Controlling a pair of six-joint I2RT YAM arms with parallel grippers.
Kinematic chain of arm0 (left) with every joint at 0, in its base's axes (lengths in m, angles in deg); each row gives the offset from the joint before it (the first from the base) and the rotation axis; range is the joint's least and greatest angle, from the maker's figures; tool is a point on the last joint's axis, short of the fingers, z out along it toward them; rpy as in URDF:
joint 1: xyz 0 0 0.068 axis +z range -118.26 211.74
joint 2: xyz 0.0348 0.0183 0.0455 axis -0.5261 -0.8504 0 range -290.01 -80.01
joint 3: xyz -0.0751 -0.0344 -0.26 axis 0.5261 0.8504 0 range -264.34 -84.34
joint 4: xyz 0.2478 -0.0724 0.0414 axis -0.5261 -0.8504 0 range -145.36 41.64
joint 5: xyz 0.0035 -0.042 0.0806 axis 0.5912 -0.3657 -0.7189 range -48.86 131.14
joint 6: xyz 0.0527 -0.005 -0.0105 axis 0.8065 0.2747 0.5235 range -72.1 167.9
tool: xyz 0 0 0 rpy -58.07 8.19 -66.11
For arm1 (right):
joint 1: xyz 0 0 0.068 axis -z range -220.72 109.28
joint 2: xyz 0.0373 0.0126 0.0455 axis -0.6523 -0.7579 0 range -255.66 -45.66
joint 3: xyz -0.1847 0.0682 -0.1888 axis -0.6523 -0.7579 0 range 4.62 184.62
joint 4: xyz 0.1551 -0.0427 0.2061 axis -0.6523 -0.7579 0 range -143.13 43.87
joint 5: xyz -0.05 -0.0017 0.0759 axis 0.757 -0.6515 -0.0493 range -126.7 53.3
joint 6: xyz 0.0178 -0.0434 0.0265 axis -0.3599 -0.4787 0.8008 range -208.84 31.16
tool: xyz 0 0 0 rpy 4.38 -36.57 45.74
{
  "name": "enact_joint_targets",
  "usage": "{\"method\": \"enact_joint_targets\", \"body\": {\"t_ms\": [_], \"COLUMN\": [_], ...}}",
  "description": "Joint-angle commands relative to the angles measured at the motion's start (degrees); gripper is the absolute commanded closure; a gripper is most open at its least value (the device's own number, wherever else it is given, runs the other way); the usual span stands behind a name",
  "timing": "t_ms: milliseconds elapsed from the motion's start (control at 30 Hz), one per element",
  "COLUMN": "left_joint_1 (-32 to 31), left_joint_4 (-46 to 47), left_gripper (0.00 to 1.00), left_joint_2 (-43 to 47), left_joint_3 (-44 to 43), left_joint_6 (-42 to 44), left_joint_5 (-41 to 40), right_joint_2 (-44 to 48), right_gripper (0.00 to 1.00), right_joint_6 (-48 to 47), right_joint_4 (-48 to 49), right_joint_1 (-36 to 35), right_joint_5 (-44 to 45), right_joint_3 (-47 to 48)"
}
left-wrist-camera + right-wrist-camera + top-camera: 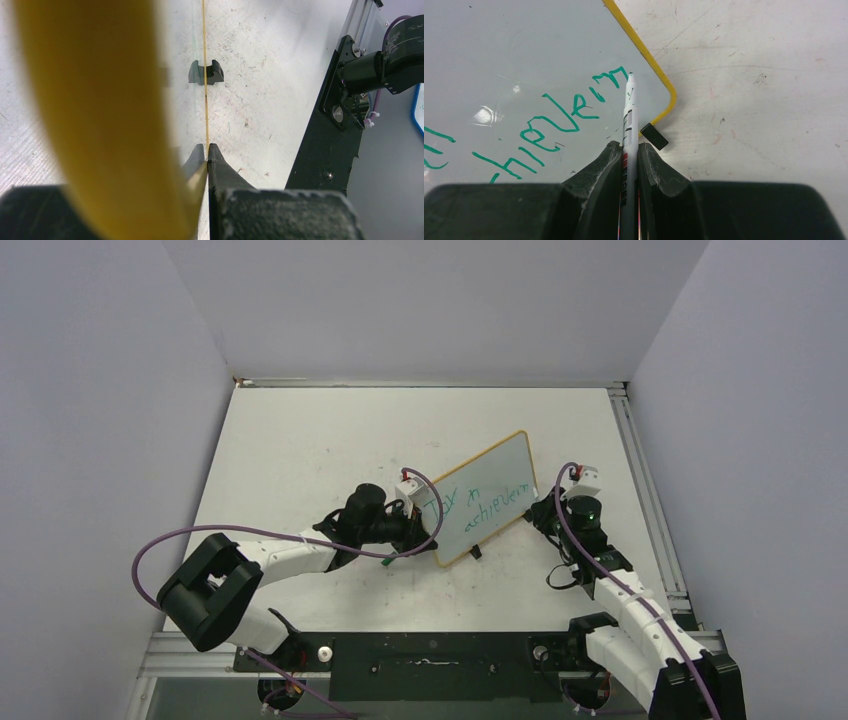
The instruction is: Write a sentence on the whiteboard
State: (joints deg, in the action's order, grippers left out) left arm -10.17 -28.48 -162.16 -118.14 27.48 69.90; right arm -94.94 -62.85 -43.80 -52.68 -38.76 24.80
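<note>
The whiteboard (490, 480), white with a yellow-orange rim, stands tilted at mid table. Teal handwriting (478, 502) runs across it in two slanted lines. My left gripper (428, 532) is shut on the board's left edge; in the left wrist view the jaws (207, 150) pinch the thin yellow rim (204, 60) edge-on. My right gripper (545, 512) is shut on a white marker (629, 117). The marker's tip touches the board (524, 50) at the end of the lower line of writing (564, 117), near the board's lower right corner.
A black board foot (654, 136) sits under the right corner, another shows in the left wrist view (205, 73). A blurred yellow band (95, 115) fills the left of that view. The black base rail (430, 652) runs along the near edge.
</note>
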Motion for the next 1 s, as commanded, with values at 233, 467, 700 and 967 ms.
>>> {"method": "enact_joint_targets", "body": {"t_ms": [233, 467, 700, 967], "left_joint_1": [-0.3, -0.4, -0.4, -0.4], "left_joint_4": [0.2, 0.4, 0.4, 0.4], "left_gripper": [1.00, 1.00, 1.00, 1.00], "left_joint_2": [1.7, 1.5, 1.7, 1.6], "left_joint_3": [-0.4, -0.3, -0.2, -0.2], "left_joint_6": [-0.4, -0.5, -0.7, -0.7], "left_joint_5": [2.8, 2.8, 2.9, 2.8], "right_joint_2": [-0.6, -3.7, -5.8, -7.6], "right_gripper": [0.95, 0.95, 0.95, 0.95], "right_joint_6": [-1.0, -1.4, -1.8, -1.9], "right_joint_4": [5.9, 7.8, 9.2, 10.8], "right_joint_1": [0.6, 0.8, 0.9, 1.0], "right_joint_5": [-1.1, -1.6, -2.1, -1.2], "right_joint_3": [-0.3, 0.8, 1.0, 1.0]}}
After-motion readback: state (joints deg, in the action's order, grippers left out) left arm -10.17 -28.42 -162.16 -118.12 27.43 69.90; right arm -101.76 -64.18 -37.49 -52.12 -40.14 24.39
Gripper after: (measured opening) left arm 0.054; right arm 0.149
